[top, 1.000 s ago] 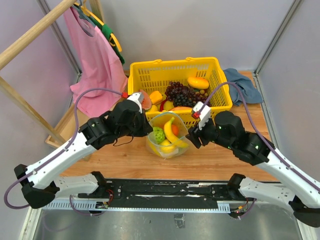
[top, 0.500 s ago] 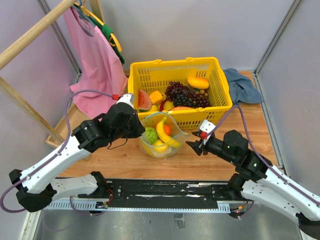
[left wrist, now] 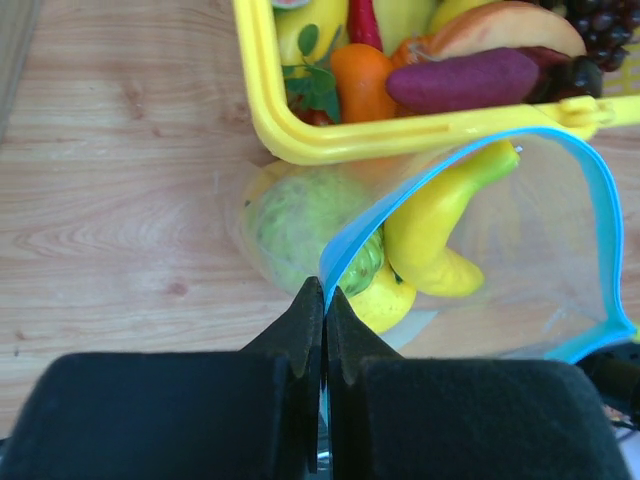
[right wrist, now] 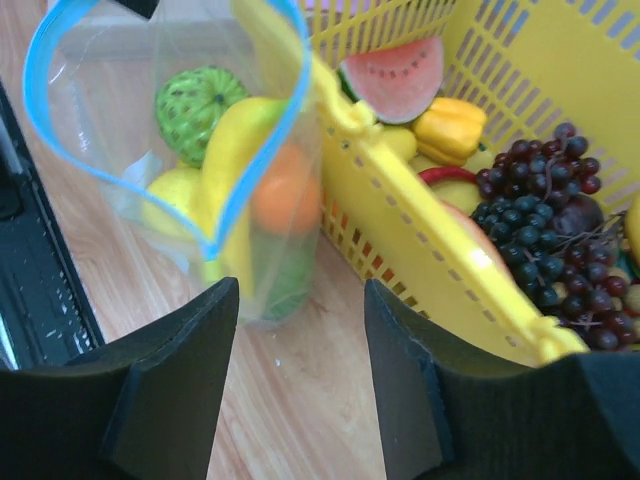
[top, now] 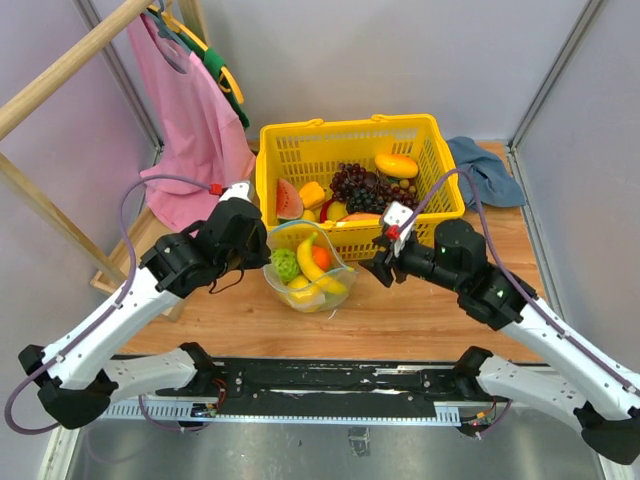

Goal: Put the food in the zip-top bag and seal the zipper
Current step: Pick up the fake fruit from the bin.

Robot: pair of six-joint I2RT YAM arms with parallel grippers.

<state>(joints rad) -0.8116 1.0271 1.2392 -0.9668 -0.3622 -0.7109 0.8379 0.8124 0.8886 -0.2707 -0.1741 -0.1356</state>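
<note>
The clear zip-top bag [top: 306, 272] stands open on the wooden table just in front of the basket. Inside it lies the food: a bumpy green fruit [top: 286, 264], a banana [top: 311, 266], an orange one [top: 322, 257] and a yellow one [top: 301, 291]. My left gripper [top: 262, 246] is shut on the bag's blue zipper [left wrist: 347, 247] at its left end, fingertips [left wrist: 312, 296] pinching the strip. The zipper [right wrist: 36, 112] gapes in a wide loop. My right gripper [top: 380, 268] hangs open just right of the bag [right wrist: 262, 262], empty and not touching it.
A yellow lattice basket [top: 300, 150] with watermelon, grapes and other toy food stands right behind the bag, its rim [right wrist: 420, 232] close to my right fingers. Pink cloth [top: 190, 120] on a wooden rack at left; blue cloth [top: 485, 170] at back right.
My left gripper has pulled the bag a little leftward by its zipper edge. The right gripper dropped back toward the near edge, then rose again beside the bag, still empty.
</note>
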